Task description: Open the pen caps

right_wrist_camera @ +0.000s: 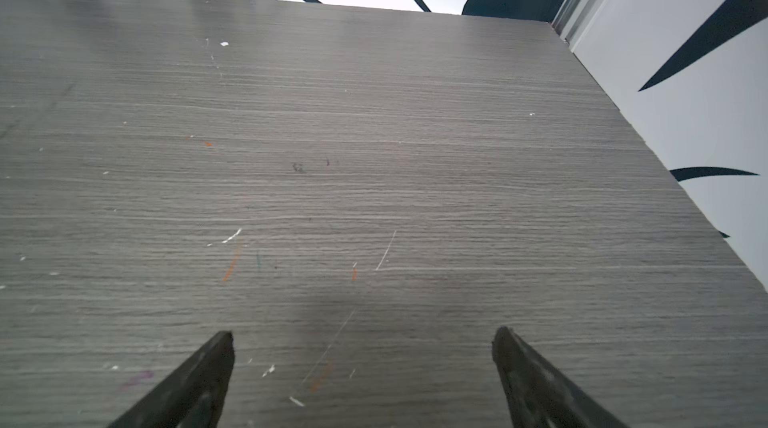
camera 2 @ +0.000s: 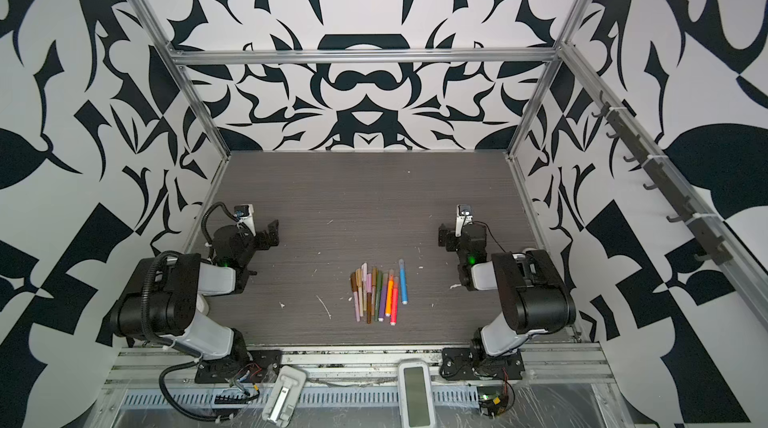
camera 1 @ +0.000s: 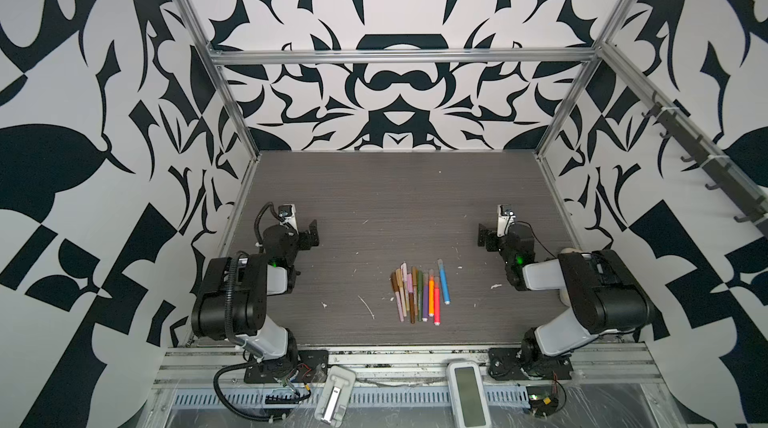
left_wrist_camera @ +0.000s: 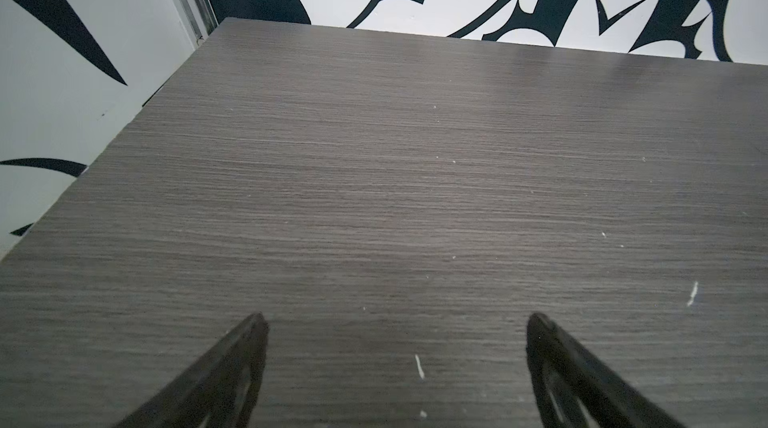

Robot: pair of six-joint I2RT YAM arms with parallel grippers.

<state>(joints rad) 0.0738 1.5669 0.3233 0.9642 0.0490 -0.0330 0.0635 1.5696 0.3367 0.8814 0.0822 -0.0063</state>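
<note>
Seemingly pre-start: pens (camera 1: 419,295) capped, bunched on desk (camera 1: 374,197); left tool (left_wrist_camera: 395,322), right tool (right_wrist_camera: 363,334) wide, empty, well apart from pens. Next: reach, grip one pen.

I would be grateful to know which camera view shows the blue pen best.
Both top views show the blue pen equally well: whole, at the right end of the pens. The wrist views show the table but no pens.

You're looking at a robot lab test cell: aluminium frame (camera 1: 399,57) boxes in a grey wood-grain tabletop (camera 1: 374,197), walls (camera 1: 62,52) are black-and-white patterned panels, two robot arms (camera 1: 232,301) (camera 1: 602,297) bolted to a metal rail (camera 1: 395,365) at the front, bare cables (camera 1: 220,388) and a small circuit board (camera 1: 536,399) lying out.
</note>
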